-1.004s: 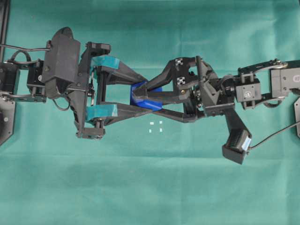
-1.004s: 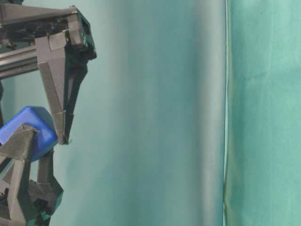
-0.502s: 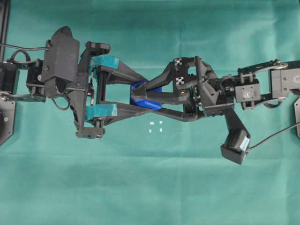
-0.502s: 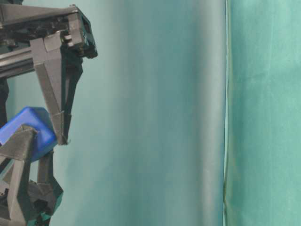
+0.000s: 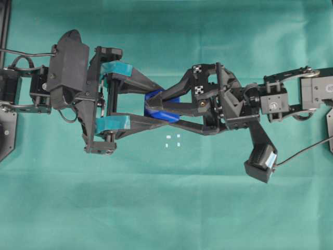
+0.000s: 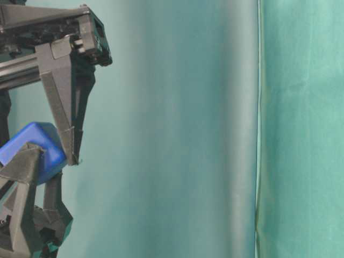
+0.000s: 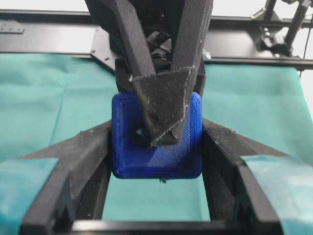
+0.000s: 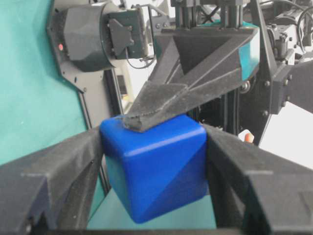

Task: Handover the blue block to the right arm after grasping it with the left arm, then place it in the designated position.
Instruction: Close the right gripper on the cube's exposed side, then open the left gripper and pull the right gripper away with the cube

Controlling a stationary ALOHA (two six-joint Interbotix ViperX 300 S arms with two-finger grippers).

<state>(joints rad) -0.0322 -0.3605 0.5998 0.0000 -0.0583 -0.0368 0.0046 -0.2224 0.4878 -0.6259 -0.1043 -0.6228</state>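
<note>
Left gripper [image 5: 156,108]: teal-banded fingers [image 7: 93,152] pinching the blue block [image 5: 165,114] on two opposite faces, wrist level, arm stretched out flat toward the middle. Right gripper [image 5: 156,107]: plain black fingers [image 8: 63,161] pressed against the other pair of faces of the same block, housing rolled to one side so that its fingers cross those of the left at an angle. Block thus caught between both sets of fingertips, raised clear of the green cloth [image 5: 166,208], tilted in the table-level view [image 6: 33,148]. Just beside the crossed fingertips, on the cloth below them in the overhead view, four small white marks [image 5: 173,140] in a square, bare. Beyond, right arm [image 5: 281,99] running out level to the far edge, wrist camera hanging off its side.
</note>
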